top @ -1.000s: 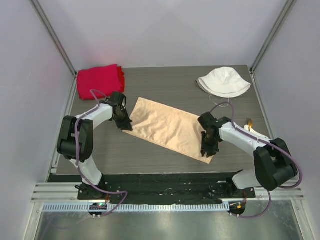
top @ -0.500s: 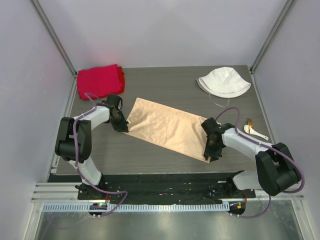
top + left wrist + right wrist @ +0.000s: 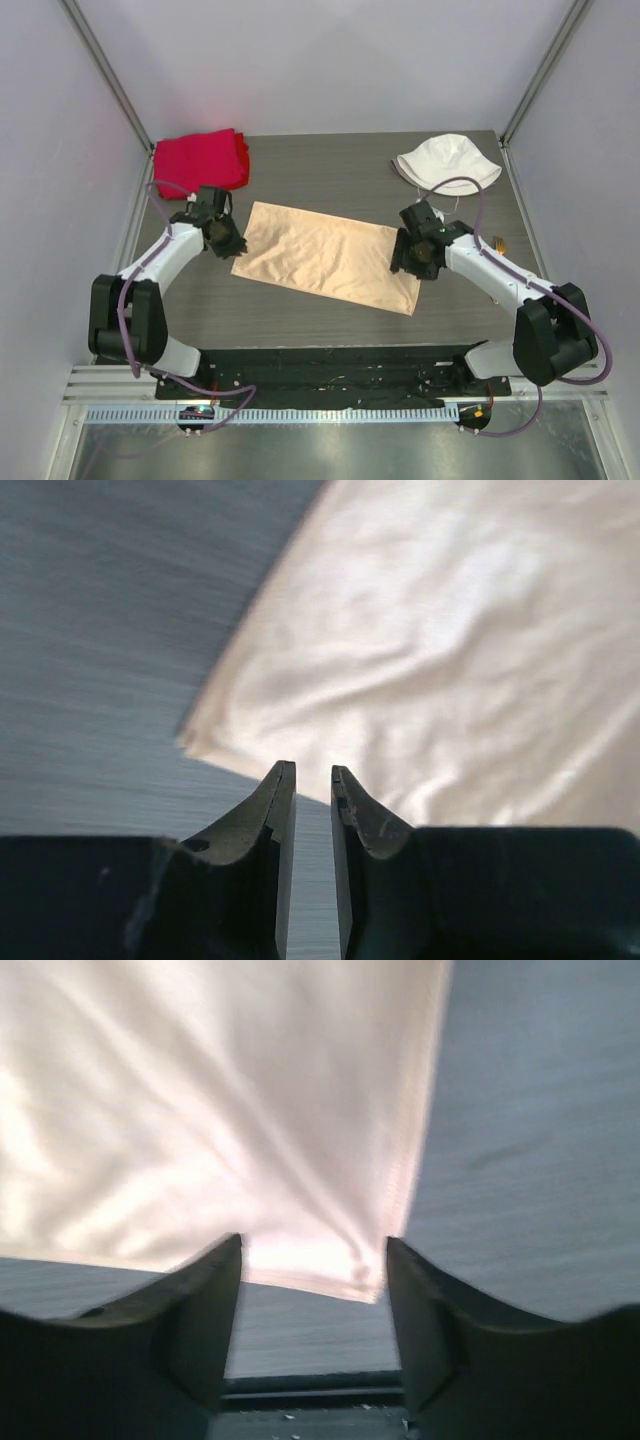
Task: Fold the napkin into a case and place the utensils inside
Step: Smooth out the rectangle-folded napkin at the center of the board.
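Napkin (image 3: 325,258) just released, lying flat – ready for your next fold.
Left tool (image 3: 313,772), 9 o'clock: barely parted, empty. Right tool (image 3: 313,1242), 3 o'clock: wide apart.

glossy satin napkin (image 3: 325,259), matt woodgrain table (image 3: 330,170)

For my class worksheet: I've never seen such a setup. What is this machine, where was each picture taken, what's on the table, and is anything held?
Two robot arms are bolted at the near edge of a table, each ending in a two-finger gripper. The wide picture comes from a fixed camera above and behind them; the close-ups come from cameras on the wrists, looking past the fingers. On the table lie a peach napkin spread flat, a red cloth far left and a white hat far right. The left gripper, slightly open, is at the napkin's left corner; the right gripper, wide open, at a right corner. Neither holds anything.
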